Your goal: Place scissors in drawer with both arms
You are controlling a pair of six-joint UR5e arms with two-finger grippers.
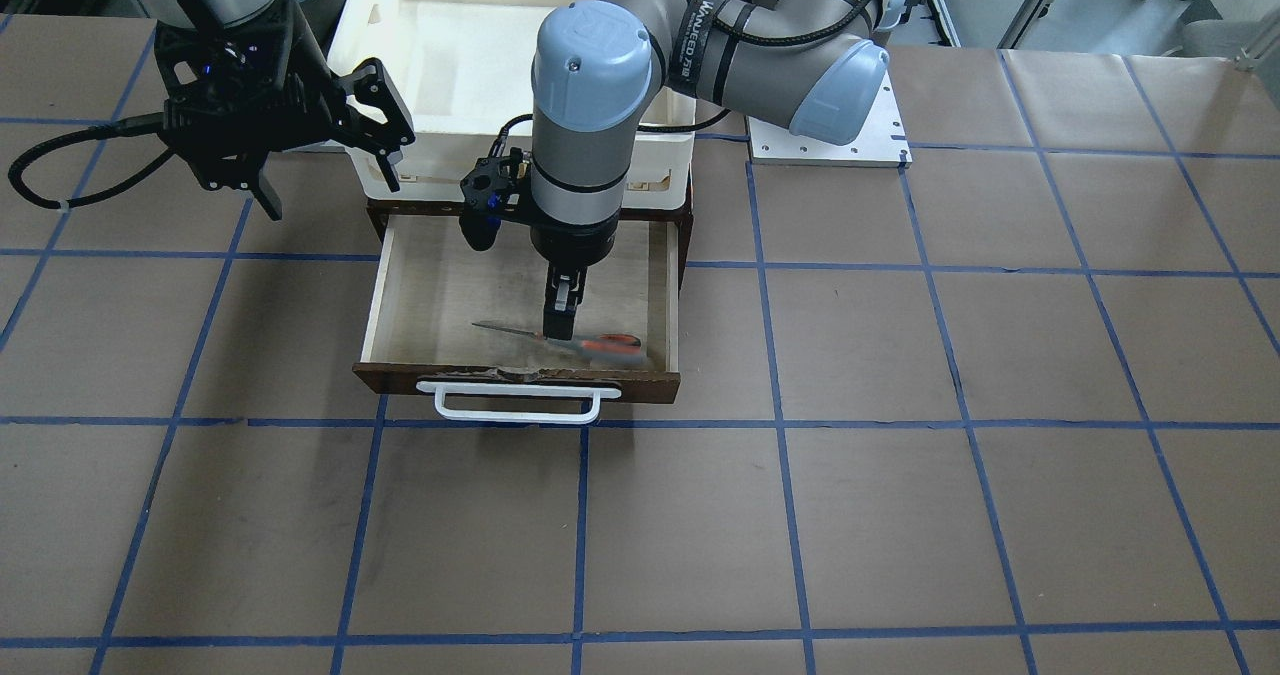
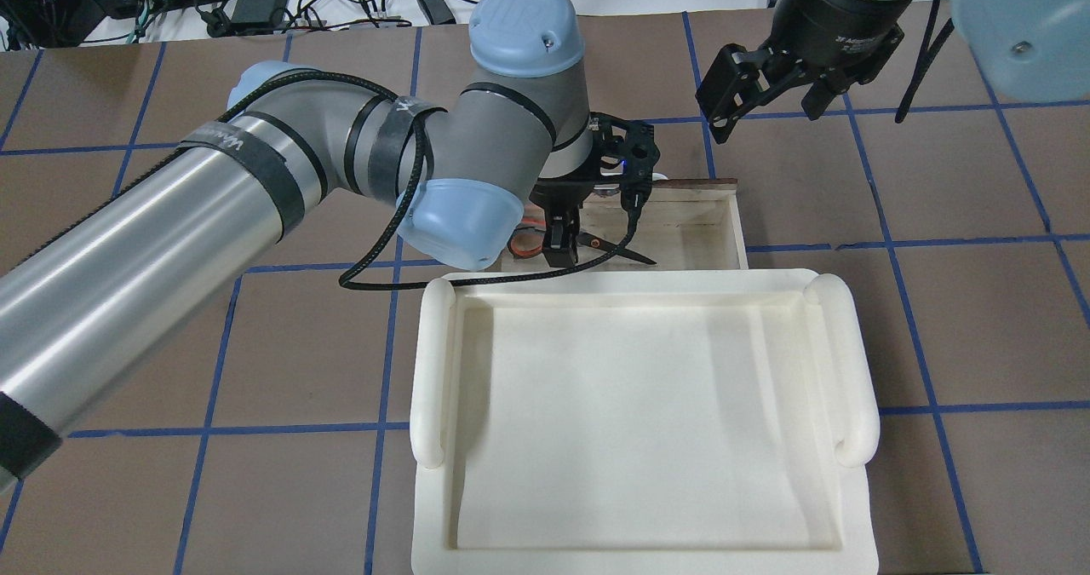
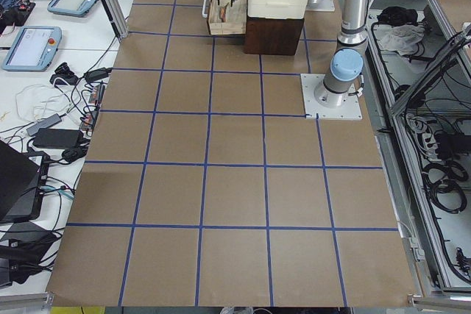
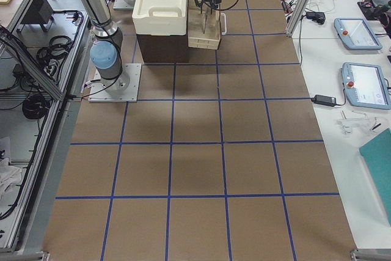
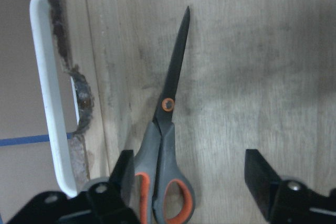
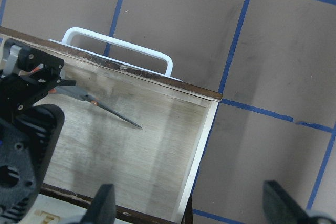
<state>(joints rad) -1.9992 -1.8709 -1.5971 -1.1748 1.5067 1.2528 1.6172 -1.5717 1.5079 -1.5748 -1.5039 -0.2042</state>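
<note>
At lower centre of the front view we find the scissors point(image 1: 585, 343) flat inside the drawer point(image 1: 440, 295), left gripper point(image 1: 559, 329) spread above their handles, right gripper point(image 1: 330, 190) spread at upper left; placement judged done, clear lift-off next

I find the drawer point(image 5: 252, 77) floor to be pale bare wood, matt, grain visible, with grey scuffing. Its front is dark brown wood, chipped and rough along the top edge beside the handle point(image 5: 44, 93), which is smooth, white and semi-gloss, plastic by appearance. The scissors point(image 5: 168, 129) have dark matt metal blades and grey plastic loops lined in orange. I note my left gripper point(image 1: 559, 327) is matt black. On my left arm point(image 2: 153, 243) I see satin silver metal and smooth light blue caps. The tray point(image 2: 851, 370) is off-white and matt. The table point(image 1: 900, 515) is covered in matt brown paper with blue tape lines.
</note>
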